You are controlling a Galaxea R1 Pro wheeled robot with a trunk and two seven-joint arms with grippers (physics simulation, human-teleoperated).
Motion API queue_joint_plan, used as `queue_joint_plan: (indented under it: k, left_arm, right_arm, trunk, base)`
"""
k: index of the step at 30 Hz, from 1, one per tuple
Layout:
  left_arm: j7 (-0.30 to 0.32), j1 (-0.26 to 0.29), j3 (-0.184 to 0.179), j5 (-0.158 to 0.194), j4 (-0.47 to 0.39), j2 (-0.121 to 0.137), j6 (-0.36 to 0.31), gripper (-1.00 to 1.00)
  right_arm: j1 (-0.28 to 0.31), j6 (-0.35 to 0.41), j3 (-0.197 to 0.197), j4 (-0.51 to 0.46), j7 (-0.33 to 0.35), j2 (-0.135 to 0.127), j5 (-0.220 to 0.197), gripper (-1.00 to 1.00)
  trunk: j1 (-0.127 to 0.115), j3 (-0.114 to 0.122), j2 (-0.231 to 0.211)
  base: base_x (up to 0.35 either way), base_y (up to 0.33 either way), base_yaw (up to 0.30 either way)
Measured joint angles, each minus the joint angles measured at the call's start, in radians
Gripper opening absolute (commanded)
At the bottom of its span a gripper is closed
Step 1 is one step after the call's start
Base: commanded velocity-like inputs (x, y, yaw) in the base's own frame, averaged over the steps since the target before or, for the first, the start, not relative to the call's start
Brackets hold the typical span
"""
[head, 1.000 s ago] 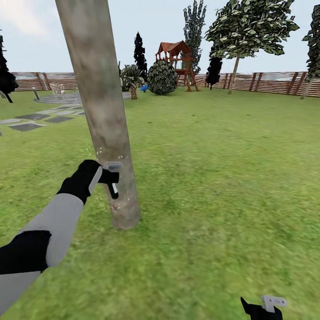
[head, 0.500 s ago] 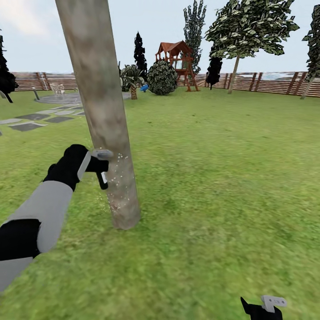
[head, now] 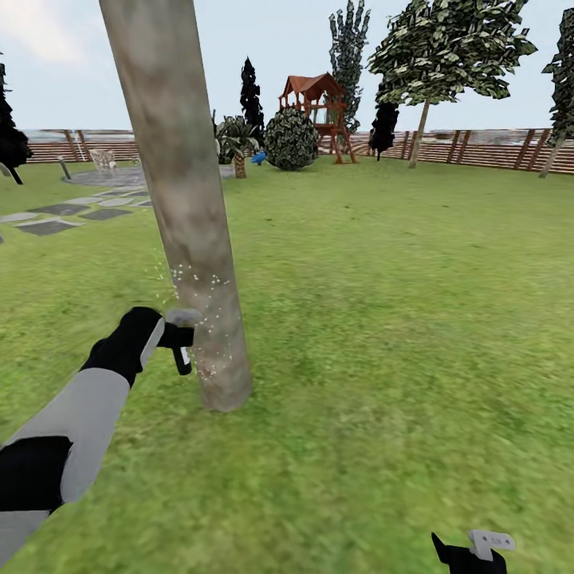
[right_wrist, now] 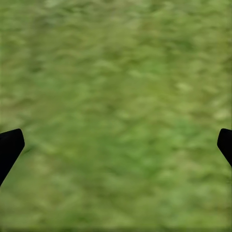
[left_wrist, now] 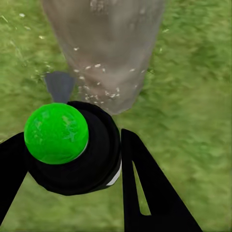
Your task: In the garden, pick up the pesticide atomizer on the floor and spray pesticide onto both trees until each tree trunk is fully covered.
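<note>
Head view: the left gripper [head: 182, 339] is raised beside the lower part of the thick, leaning tree trunk [head: 179, 199], just short of the bark, with the pesticide atomizer [head: 182, 319] pinched in it. Pale spray specks [head: 191, 279] scatter over the trunk just above the gripper. The trunk stands in the grass lawn [head: 383, 319]; grey stone slabs [head: 48, 227] lie far left, and a wooden fence [head: 486, 147] and a red-roofed play tower [head: 317, 112] stand at the back. The right gripper [head: 470, 550] sits low at the bottom edge over grass.

Left wrist view: the black fingers [left_wrist: 145, 193] clamp the dark atomizer [left_wrist: 72, 150], its round bright-green end facing the camera and its grey nozzle pointing at the trunk [left_wrist: 106, 48], where white specks dot the bark.

Right wrist view: two black fingertips [right_wrist: 9, 145] stand spread wide apart over blurred grass [right_wrist: 116, 116], holding nothing.
</note>
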State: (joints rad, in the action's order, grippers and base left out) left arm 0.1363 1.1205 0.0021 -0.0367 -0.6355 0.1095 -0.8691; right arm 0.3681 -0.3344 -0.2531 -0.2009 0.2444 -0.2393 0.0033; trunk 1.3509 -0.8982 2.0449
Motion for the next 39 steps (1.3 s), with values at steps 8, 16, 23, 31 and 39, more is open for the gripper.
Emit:
queue_joint_plan:
  k: [8,16,23,31,39]
  left_arm:
    - [-0.01,-0.193,0.003,-0.002,0.002,0.002,0.216,-1.0]
    - [-0.016,-0.342,0.007,0.044,0.002,-0.007,0.28,-1.0]
    - [-0.093,-0.384,0.006,0.101,0.086,-0.008,0.382,-1.0]
    - [-0.133,-0.384,0.0,0.116,0.111,-0.017,0.404,-1.0]
    - [-0.131,-0.384,0.0,0.118,0.111,-0.028,0.401,-1.0]
  right_arm:
    - [0.0,0.0,0.0,0.0,0.001,0.001,0.0,1.0]
    - [0.0,0.0,0.0,0.0,0.0,0.0,0.0,1.0]
    - [0.0,0.0,-0.001,0.001,-0.001,-0.001,0.0,1.0]
    - [0.0,0.0,-0.001,0.0,-0.001,-0.001,-0.002,1.0]
    - [0.0,0.0,0.0,0.0,-0.001,0.0,-0.002,1.0]
  trunk:
    - [0.0,0.0,0.0]
    - [0.0,0.0,0.0]
    - [0.0,0.0,0.0]
    - [0.0,0.0,0.0]
    - [0.0,0.0,0.0]
  base:
    - [0.0,0.0,0.0]
    - [0.001,0.0,0.0]
    - [0.24,-0.151,0.0]
    - [0.107,-0.267,0.019]
    - [0.012,-0.285,0.251]
